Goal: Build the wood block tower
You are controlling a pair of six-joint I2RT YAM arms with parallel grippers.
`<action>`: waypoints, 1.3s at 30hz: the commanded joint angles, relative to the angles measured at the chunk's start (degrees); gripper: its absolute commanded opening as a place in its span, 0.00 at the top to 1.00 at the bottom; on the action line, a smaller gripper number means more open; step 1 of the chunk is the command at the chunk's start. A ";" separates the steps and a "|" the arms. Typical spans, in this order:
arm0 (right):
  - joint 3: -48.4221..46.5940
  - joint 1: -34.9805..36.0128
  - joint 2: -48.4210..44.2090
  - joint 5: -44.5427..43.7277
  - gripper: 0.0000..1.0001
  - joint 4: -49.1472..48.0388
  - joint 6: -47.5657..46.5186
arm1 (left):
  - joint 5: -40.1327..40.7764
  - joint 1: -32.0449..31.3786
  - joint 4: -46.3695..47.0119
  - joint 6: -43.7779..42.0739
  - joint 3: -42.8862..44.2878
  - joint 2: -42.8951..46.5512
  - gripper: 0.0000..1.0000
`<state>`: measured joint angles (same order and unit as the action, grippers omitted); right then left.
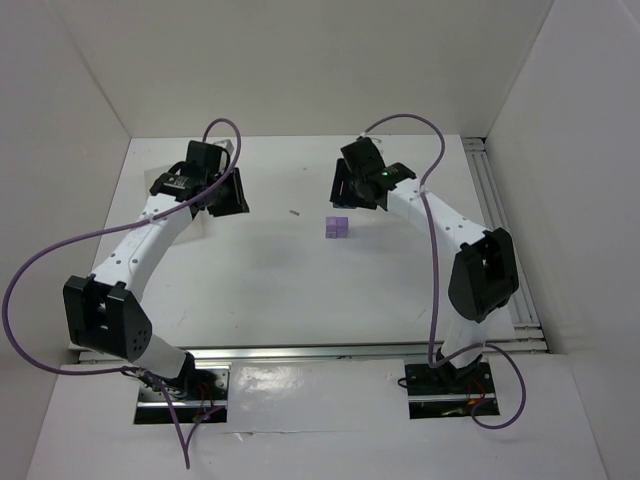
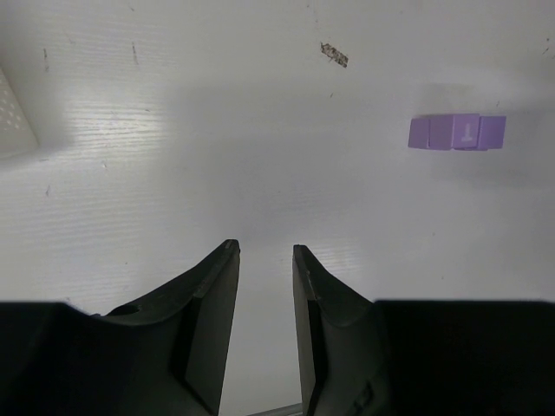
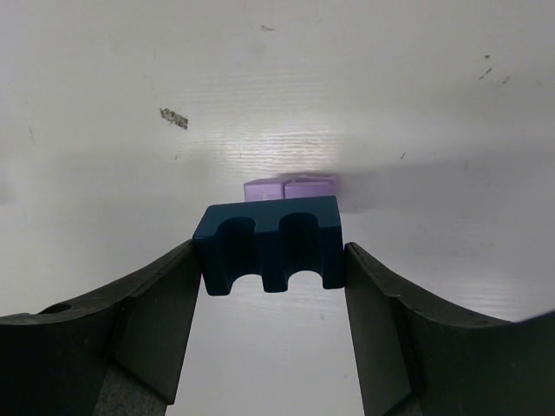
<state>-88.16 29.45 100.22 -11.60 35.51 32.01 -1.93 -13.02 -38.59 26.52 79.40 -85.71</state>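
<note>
So the light purple blocks are sitting in a tight little clump on the white table, roughly mid-table and a bit toward the right arm's side. From the left wrist view we see them lined up side by side and touching, one with a raised mark on its face. We can't really count them.

The dark blue block is up in the right claw, pinched from both sides by the two fingers, with its notched underside facing the wrist camera. In that view the purple ones peek out right behind it. The blue one doesn't touch them, it just hangs in front. From overhead the right claw sits just beyond the clump, toward the back wall.

The left claw has its fingers spread with nothing between them, only bare table. Overhead it is well off to the left of the blocks.

There's also a small brownish speck on the table between the two claws, and a perforated white thing poking in at the edge of the left wrist view.
</note>
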 commanded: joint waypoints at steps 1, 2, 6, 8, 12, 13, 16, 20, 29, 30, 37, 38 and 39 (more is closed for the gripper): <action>-3.33 1.39 3.66 -2.64 0.39 3.60 4.28 | 0.18 0.62 0.80 -1.74 1.02 2.48 0.56; -4.38 2.01 4.18 -2.64 0.39 3.60 4.29 | 0.18 1.15 0.80 -1.74 1.02 3.00 0.56; -7.37 3.07 7.69 -3.69 0.39 4.22 4.29 | 0.18 1.15 0.80 -2.26 0.50 3.01 0.56; -8.07 3.59 8.57 -3.70 0.39 4.92 4.29 | 0.18 1.68 0.80 -2.27 0.50 3.53 0.56; -8.70 4.12 9.81 -3.70 0.39 5.71 3.59 | 0.18 1.68 0.80 -2.27 0.50 3.53 0.56; -8.70 4.12 9.81 -3.70 0.39 5.71 3.06 | 0.18 1.68 0.80 -2.27 -0.02 3.53 0.56; -8.70 4.12 10.42 -4.23 0.39 5.71 3.06 | 0.18 2.21 0.80 -2.27 -0.03 3.53 0.56; -9.31 4.65 10.96 -4.84 0.39 6.24 3.06 | 0.18 2.21 0.80 -2.27 -0.03 3.53 0.56; -11.60 5.18 13.33 -6.69 0.39 8.09 3.06 | 0.18 2.21 0.80 -2.27 -0.03 3.53 0.56; -11.60 5.18 13.33 -6.69 0.39 8.09 3.06 | 0.18 2.21 0.80 -2.27 -0.03 3.53 0.56; -11.60 5.18 13.85 -6.69 0.38 8.09 3.06 | -0.35 2.21 0.80 -2.27 -0.03 3.53 0.56; -11.60 5.18 13.86 -6.69 0.38 8.09 3.06 | -0.35 2.21 0.80 -2.27 -0.03 3.53 0.56; -11.60 5.18 13.86 -6.69 0.38 8.09 3.06 | -0.35 2.21 0.80 -2.27 -0.03 3.53 0.56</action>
<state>-97.14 34.00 113.93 -16.62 42.11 35.05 -1.76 -11.16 -38.61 25.43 79.37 -84.09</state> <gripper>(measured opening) 0.699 0.437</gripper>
